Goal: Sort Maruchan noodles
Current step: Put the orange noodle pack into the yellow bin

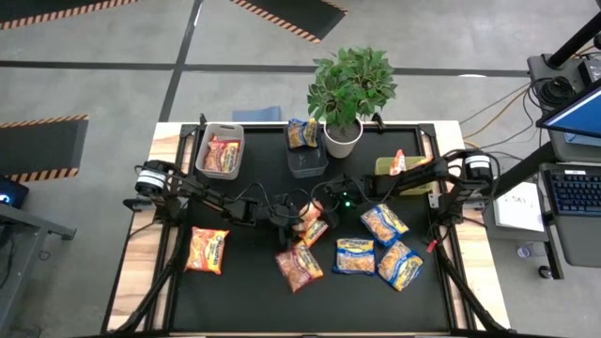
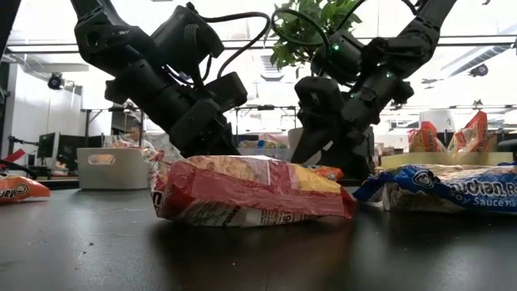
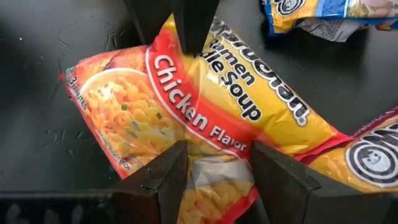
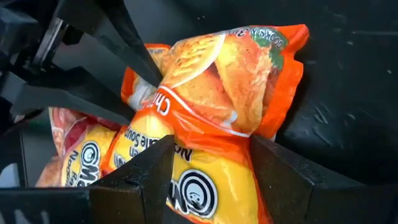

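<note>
An orange-yellow chicken-flavor Maruchan packet (image 1: pixel 313 230) lies face up at the table's middle, one end on the black mat (image 3: pixel 37 143), the other on a neighbouring packet (image 3: pixel 373 162). My left gripper (image 1: pixel 289 221) reaches in from the left. It slants down with its fingers apart over one long side of the packet (image 3: pixel 205 106). My right gripper (image 1: pixel 327 208) comes from the right, also slanting down. Its fingers are apart over the logo side of the packet (image 4: pixel 230 74). In the low view a red packet (image 2: pixel 250 190) hides both sets of fingertips. My left gripper (image 3: pixel 217 149) has the packet's printed face (image 3: pixel 211 177) showing in the gap between its fingers, and the packet is wider than that gap. I cannot tell whether the fingertips touch it. My right gripper (image 4: pixel 211 143) stands the same way over the logo end (image 4: pixel 196 193). Touch cannot be told there either.
Red-orange packets (image 1: pixel 208 250) (image 1: pixel 299 267) and blue-and-yellow ones (image 1: pixel 384 223) (image 1: pixel 355 255) (image 1: pixel 399 265) lie loose on the mat. At the back stand a grey bin (image 1: pixel 220 150), a dark bin (image 1: pixel 306 150) and a green bin (image 1: pixel 406 169), each holding packets. A potted plant (image 1: pixel 342 139) stands there too.
</note>
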Tool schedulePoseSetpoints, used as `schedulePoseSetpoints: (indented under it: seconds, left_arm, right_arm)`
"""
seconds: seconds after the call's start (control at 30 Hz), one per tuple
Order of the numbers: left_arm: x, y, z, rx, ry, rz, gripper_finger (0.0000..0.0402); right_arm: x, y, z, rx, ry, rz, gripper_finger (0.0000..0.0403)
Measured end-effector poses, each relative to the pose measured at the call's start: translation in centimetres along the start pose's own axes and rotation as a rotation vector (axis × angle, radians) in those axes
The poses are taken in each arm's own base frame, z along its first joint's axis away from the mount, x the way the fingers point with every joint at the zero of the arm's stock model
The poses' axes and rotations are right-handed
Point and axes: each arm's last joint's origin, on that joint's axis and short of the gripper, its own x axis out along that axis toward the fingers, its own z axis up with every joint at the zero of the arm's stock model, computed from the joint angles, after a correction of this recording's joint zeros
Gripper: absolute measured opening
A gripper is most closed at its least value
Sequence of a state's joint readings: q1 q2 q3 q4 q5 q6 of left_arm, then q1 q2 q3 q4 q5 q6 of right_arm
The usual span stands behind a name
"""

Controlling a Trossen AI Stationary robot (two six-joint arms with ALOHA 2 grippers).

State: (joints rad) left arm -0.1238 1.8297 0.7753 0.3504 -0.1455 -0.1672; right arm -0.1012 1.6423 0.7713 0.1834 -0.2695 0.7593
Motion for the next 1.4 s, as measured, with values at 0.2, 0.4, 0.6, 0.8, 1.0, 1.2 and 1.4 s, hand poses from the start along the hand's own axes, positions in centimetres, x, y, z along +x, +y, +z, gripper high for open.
schedulePoseSetpoints:
  seconds: [0.2,0.4,0.6,0.8,1.0,1.2,1.4]
  left_arm:
    - [0.0,0.0,0.0,-0.001,-0.004,0.001,0.0162]
    - [0.0,0.0,0.0,-0.004,-0.005,0.002,0.0162]
    - [0.0,0.0,0.0,-0.007,-0.010,0.018,0.0162]
    - [-0.5,0.0,0.5,-0.002,-0.028,0.022,0.0162]
    - [-1.5,0.1,1.4,0.031,-0.060,0.025,0.0162]
    - [-3.6,0.1,3.1,0.115,-0.130,0.027,0.0162]
    - [-6.7,0.3,5.0,0.201,-0.204,0.041,0.0162]
  right_arm:
    - [0.5,-0.1,0.1,-0.005,-0.008,0.023,0.0201]
    - [0.5,0.0,0.1,-0.008,-0.012,0.029,0.0168]
    - [0.4,0.0,0.2,-0.029,-0.013,0.038,0.0101]
    - [0.0,0.4,0.3,-0.083,-0.027,0.050,0.0040]
    - [-1.3,1.4,0.8,-0.152,-0.059,0.081,0.0010]
    - [-3.2,2.1,1.0,-0.199,-0.107,0.019,0.0008]
    - [-6.0,2.9,1.0,-0.205,-0.163,-0.057,0.0008]
